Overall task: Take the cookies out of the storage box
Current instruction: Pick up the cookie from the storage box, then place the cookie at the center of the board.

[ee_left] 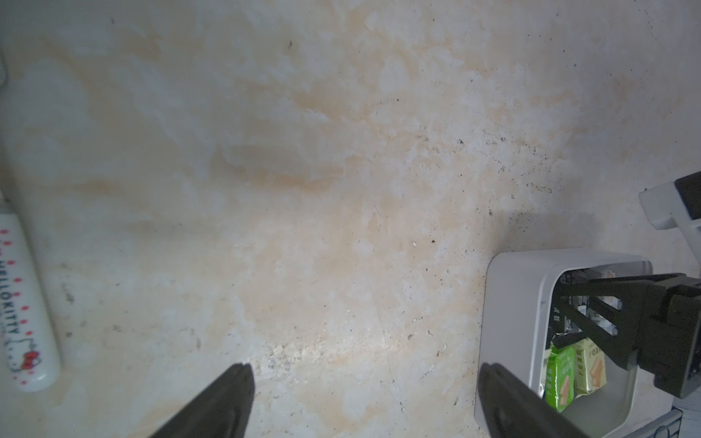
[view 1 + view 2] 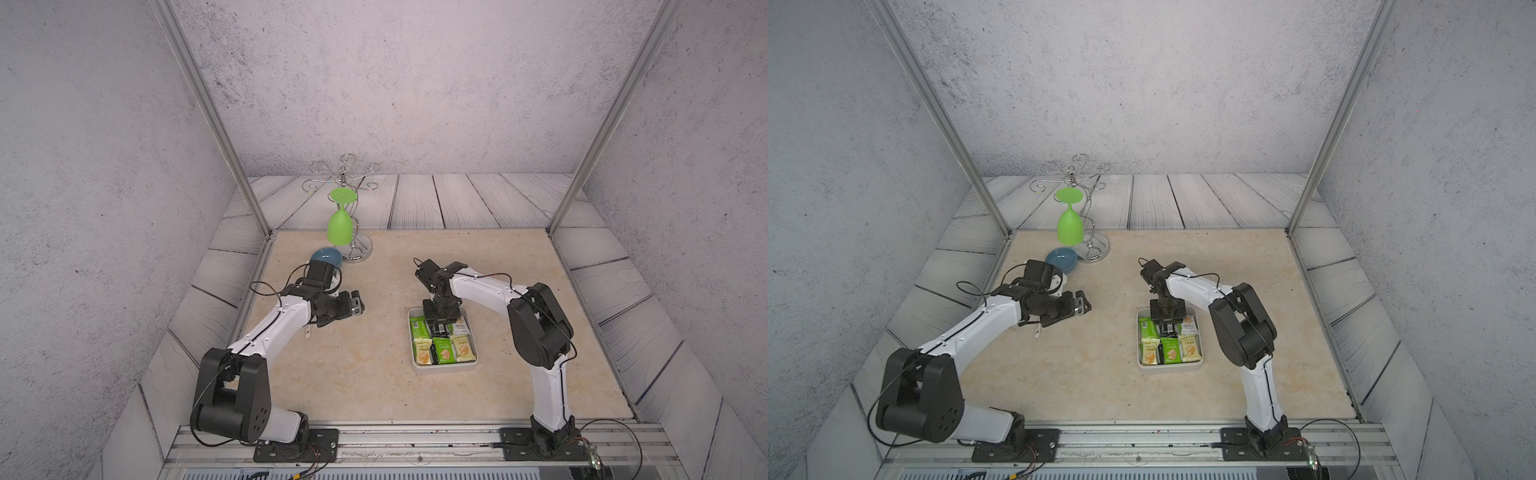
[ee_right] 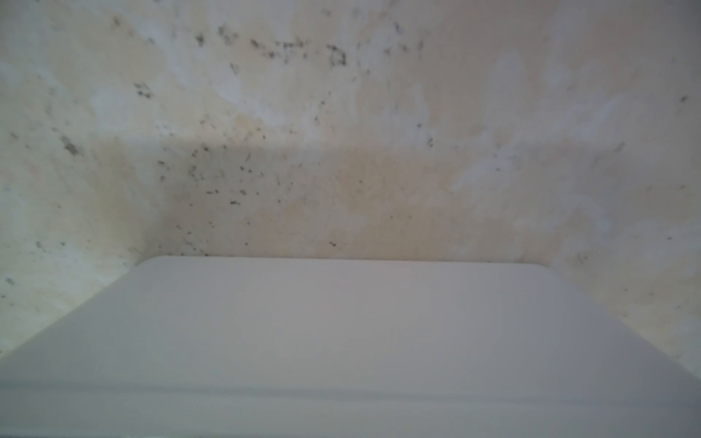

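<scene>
The storage box (image 2: pixel 444 368) (image 2: pixel 1169 365), a shallow white tray, sits right of centre on the beige table. Several cookies (image 2: pixel 442 348) (image 2: pixel 1170 351) in green, pale yellow, black and white wrappers fill it. My right gripper (image 2: pixel 441 326) points straight down into the box's far half, over the black packets. In the left wrist view its fingers (image 1: pixel 591 303) reach in among the packets (image 1: pixel 561 371), and their tips are hidden. The right wrist view shows only the box's outer wall (image 3: pixel 341 322) and the table. My left gripper (image 2: pixel 357 305) (image 1: pixel 366 368) hovers open and empty over bare table, left of the box (image 1: pixel 508 303).
A blue dish (image 2: pixel 328 255) lies at the back left behind the left arm. Next to it a wire rack (image 2: pixel 359 249) holds a green goblet (image 2: pixel 341 226) upside down. A white Hello Kitty tube (image 1: pixel 26 303) lies on the table under the left arm.
</scene>
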`<state>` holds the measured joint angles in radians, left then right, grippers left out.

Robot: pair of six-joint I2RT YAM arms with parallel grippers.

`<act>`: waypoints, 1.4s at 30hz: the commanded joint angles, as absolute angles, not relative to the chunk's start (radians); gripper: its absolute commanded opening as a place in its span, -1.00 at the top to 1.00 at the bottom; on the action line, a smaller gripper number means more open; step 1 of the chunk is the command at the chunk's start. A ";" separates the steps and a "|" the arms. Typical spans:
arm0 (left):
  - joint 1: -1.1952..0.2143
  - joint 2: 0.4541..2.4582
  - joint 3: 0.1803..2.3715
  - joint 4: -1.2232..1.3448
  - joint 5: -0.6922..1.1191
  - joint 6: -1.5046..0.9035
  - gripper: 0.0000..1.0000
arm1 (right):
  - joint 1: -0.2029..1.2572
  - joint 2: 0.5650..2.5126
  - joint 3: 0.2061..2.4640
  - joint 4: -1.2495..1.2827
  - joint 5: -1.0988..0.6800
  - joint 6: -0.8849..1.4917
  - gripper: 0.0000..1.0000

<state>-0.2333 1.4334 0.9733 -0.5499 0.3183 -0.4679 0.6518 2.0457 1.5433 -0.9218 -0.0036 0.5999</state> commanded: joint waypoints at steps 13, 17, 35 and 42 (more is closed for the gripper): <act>-0.241 1.459 1.011 -0.573 0.340 -0.457 -0.97 | 0.654 1.856 1.536 -1.021 0.011 0.559 0.22; -0.242 1.472 1.025 -0.577 0.350 -0.459 -0.97 | 0.643 1.840 1.572 -1.051 0.072 0.532 0.23; -0.258 1.518 1.072 -0.628 0.354 -0.435 -0.97 | 0.308 1.981 1.674 -0.971 0.083 0.393 0.24; -0.258 1.542 1.083 -0.639 0.343 -0.456 -0.97 | 0.220 2.114 1.715 -0.885 0.072 0.391 0.25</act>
